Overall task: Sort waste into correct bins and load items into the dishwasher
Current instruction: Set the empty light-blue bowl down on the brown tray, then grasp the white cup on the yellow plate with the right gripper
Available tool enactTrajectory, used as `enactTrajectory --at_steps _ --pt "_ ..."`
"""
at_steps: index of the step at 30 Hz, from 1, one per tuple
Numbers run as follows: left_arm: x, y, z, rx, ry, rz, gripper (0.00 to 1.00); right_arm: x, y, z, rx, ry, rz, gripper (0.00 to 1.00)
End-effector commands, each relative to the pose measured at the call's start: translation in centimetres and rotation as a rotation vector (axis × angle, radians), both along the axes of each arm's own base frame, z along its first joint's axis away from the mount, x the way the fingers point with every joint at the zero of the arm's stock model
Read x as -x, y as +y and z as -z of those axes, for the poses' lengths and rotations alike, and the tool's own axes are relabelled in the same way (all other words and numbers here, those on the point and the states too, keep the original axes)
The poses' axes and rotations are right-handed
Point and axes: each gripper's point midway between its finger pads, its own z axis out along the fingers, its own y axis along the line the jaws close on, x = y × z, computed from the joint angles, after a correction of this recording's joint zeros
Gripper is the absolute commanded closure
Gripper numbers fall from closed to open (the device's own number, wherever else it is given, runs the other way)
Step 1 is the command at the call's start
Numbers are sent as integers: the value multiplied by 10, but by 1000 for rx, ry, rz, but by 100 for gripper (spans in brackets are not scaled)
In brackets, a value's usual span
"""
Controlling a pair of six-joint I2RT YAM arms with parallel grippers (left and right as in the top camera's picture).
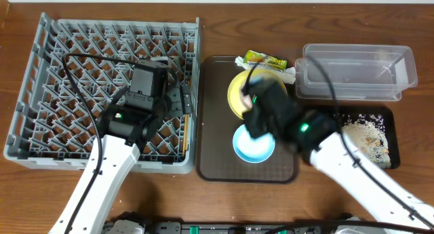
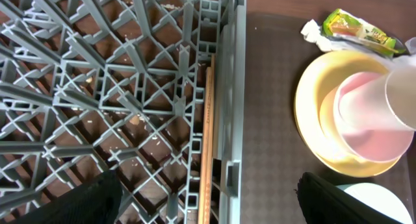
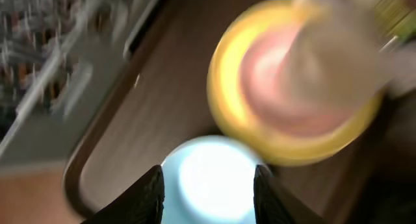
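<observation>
A grey dishwasher rack [image 1: 41, 78] stands at the left. A brown tray [image 1: 213, 125] holds a yellow plate [image 1: 237, 95], a light blue bowl [image 1: 254, 147] and a green wrapper [image 1: 264, 59]. In the left wrist view the yellow plate [image 2: 312, 113] carries a pink bowl [image 2: 370, 133] and a translucent cup [image 2: 403, 87]. My left gripper [image 2: 208, 198] is open and empty over the rack's right edge, above a wooden chopstick [image 2: 207, 139]. My right gripper [image 3: 208, 185] is open and empty above the blue bowl [image 3: 211, 178]; this view is blurred.
A clear plastic container [image 1: 356, 71] stands at the back right. A black tray [image 1: 390, 149] with crumbs lies in front of it. A crumpled white napkin [image 2: 312, 30] lies beside the wrapper [image 2: 354, 29].
</observation>
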Motion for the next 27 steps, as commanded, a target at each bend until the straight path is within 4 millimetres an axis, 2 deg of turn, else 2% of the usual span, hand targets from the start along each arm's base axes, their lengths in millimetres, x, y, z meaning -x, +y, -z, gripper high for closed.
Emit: enactTrajectory --at_steps 1,2,4,8,9,11,15,17,18,20,21,24,27 --pt "-2 2 -1 -5 -1 -5 11 -36 -14 -8 100 -80 -75 58" --pt "-2 2 -1 -5 -1 -5 11 -53 -18 -1 124 -96 -81 60" --pt "-2 2 -1 -5 -1 -6 11 -70 -18 17 156 -103 -105 56" --pt "-2 2 -1 -5 -1 -6 11 -82 -12 51 193 -69 -133 55" --pt "-2 2 -1 -5 -1 -5 11 -83 -12 58 200 -55 -135 49" --pt "-2 2 -1 -5 -2 -6 11 -83 -14 73 223 -23 -134 47" --pt "-2 2 -1 -5 -1 -5 11 -85 -13 92 239 8 -139 57" --pt "-2 2 -1 -5 -1 -5 11 -84 -13 99 255 19 -156 74" --pt "-2 2 -1 -5 -1 -6 11 -84 -13 101 258 22 -160 79" --pt "-2 2 -1 -5 -1 -6 11 -86 -15 102 273 15 -154 95" --pt "-2 2 -1 -5 -1 -6 11 -88 -17 101 281 8 -147 99" --pt "-2 2 -1 -5 -1 -6 11 -99 -20 91 297 -51 -115 99" --pt "-2 2 -1 -5 -1 -6 11 -106 -13 61 251 -123 -109 99"
